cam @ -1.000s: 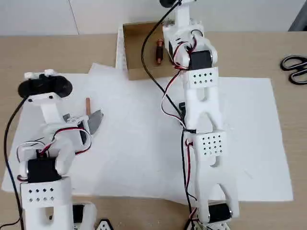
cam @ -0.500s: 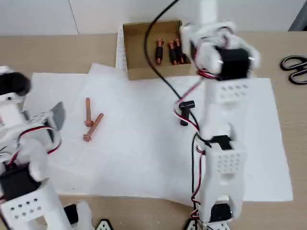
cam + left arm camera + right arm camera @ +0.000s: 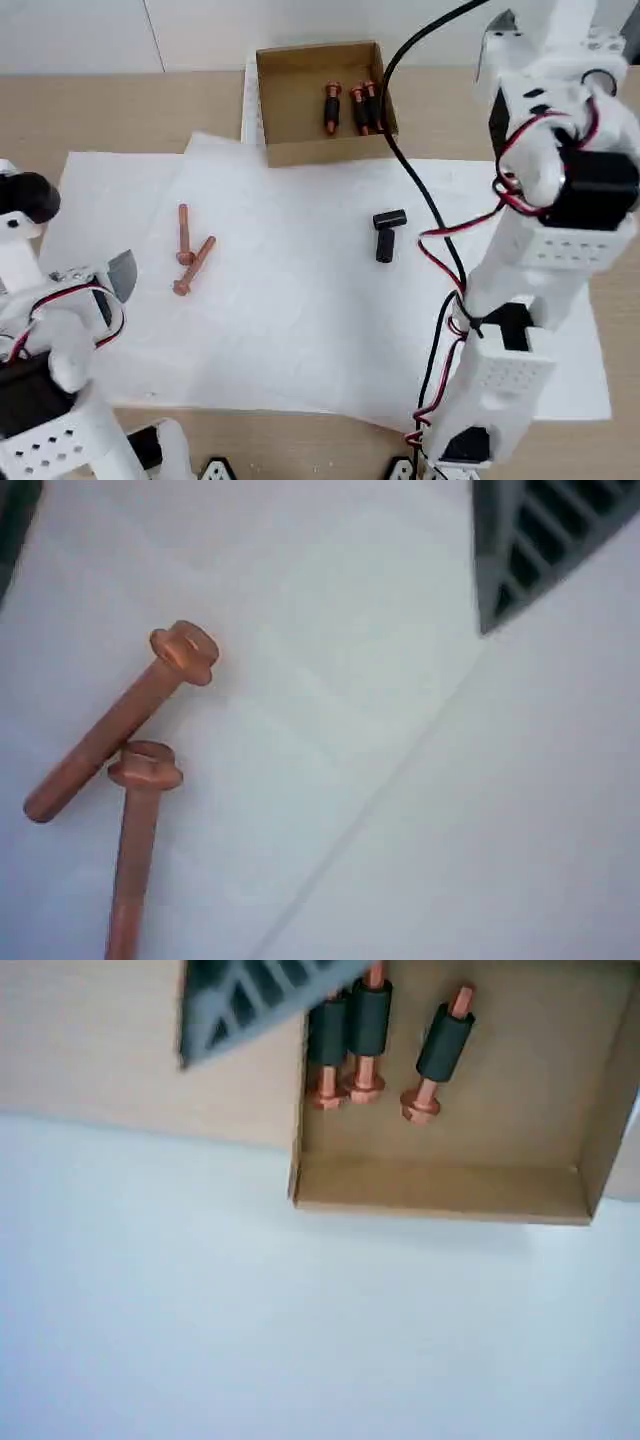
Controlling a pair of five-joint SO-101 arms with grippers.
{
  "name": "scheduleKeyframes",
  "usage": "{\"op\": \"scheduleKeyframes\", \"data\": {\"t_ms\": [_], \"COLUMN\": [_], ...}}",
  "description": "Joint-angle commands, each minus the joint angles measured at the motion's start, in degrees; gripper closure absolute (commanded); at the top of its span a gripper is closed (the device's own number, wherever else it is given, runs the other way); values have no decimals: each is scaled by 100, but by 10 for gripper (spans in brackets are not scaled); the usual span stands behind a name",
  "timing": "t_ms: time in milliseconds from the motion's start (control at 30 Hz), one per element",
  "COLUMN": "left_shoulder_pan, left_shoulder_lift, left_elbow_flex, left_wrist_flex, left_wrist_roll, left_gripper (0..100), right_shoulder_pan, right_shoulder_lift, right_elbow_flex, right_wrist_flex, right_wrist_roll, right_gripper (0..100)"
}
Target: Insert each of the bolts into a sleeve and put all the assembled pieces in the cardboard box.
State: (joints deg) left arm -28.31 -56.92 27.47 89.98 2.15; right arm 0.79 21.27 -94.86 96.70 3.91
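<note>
The cardboard box [image 3: 290,95] at the table's far edge holds three assembled pieces [image 3: 332,108], copper bolts in black sleeves, also seen in the right wrist view [image 3: 435,1045]. Two bare copper bolts [image 3: 184,232] [image 3: 195,265] lie touching on the white paper, close under the left wrist camera [image 3: 120,725]. Two black sleeves [image 3: 389,219] [image 3: 385,246] lie mid-paper. My left gripper [image 3: 115,275] hangs open and empty left of the bolts. My right gripper [image 3: 505,28] is open, raised to the right of the box, with one grey finger [image 3: 250,1005] showing.
White paper [image 3: 300,330] covers most of the wooden table. Scissors [image 3: 632,75] lie at the far right edge. The right arm's black cable [image 3: 400,150] runs across the paper between the box and the sleeves.
The right arm has pulled back from over the box, rising to the right and uncovering the pieces inside. The left arm drew back to the left, away from the bolts.
</note>
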Motion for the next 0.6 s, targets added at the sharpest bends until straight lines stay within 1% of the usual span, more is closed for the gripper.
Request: {"op": "scheduleKeyframes", "data": {"t_ms": [0,133,333,433,567], "left_shoulder_pan": [9,9,9,0,9], "left_shoulder_lift": [-79,-70,-70,-62,-44], "left_elbow_flex": [57,84,84,180,567], "left_wrist_flex": [-97,-70,-53,35,62], "left_wrist_roll": [-35,-360,-352,-369,-387], "left_gripper": [712,712,712,712,712], "right_shoulder_pan": [-277,-690,-1015,-1033,-822], "right_shoulder_lift": [-549,-945,-2070,-2255,-2167], "right_elbow_flex": [220,2145,5134,6409,7429], "right_wrist_flex": [66,57,-4,-101,-444], "right_wrist_roll": [62,62,26,35,62], "right_gripper": [837,837,837,837,835]}}
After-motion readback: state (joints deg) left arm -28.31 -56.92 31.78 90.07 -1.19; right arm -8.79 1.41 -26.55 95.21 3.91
